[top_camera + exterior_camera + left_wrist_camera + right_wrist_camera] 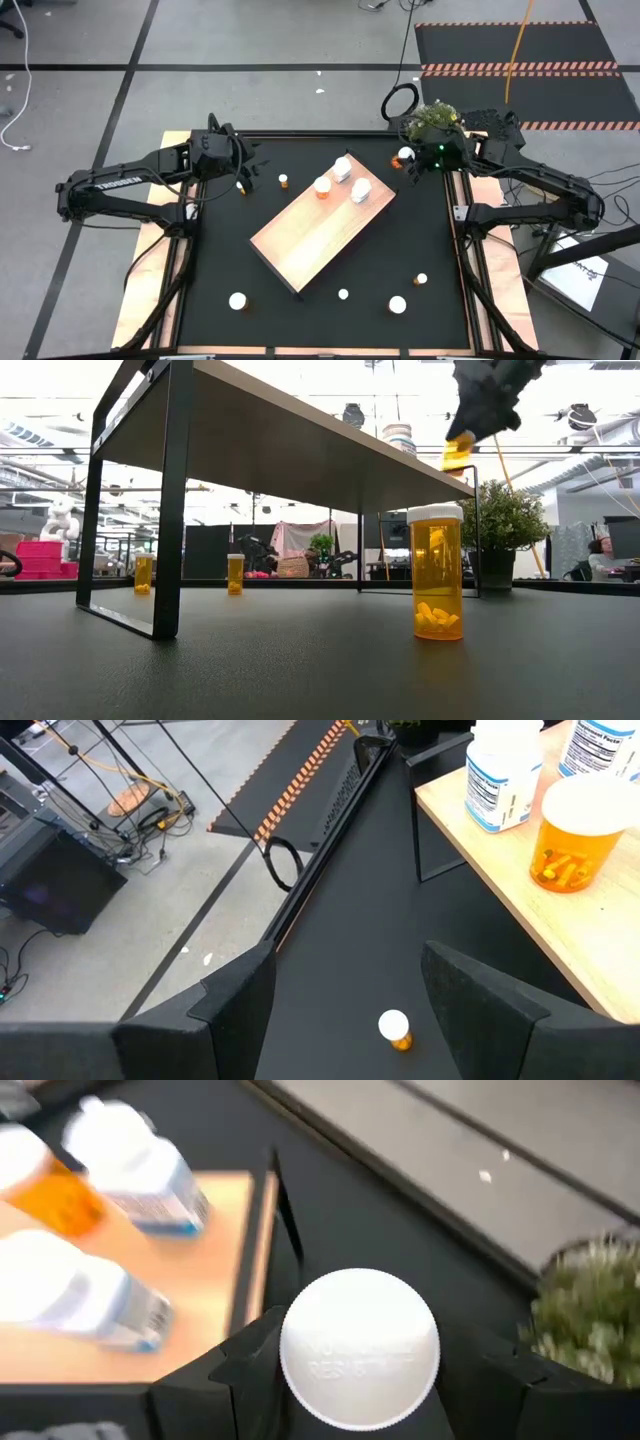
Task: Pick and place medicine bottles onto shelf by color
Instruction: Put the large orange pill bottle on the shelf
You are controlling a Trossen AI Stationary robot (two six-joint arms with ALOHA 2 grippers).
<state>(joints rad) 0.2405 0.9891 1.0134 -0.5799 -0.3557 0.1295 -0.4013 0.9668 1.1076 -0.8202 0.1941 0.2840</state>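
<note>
Right now the right gripper (362, 1365) clamps an orange bottle (405, 156) by its sides, white cap toward its wrist camera, lifted off the surface (330, 275) at the shelf's (320, 232) far right corner, probably carrying it to join its colour group. Farther on, the shelf already holds two white bottles (351, 178) and one orange-bodied bottle (322, 187) at that end. Across it, the left gripper (350, 1005) hangs spread wide above a loose orange bottle (394, 1029), seemingly lined up for a pick, while others stand scattered on the surface.

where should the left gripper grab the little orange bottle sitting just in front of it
Grip the orange bottle around its body just under the white cap, coming straight down from above. It stands upright alone on the black mat, and the left gripper is already open above it.
</note>
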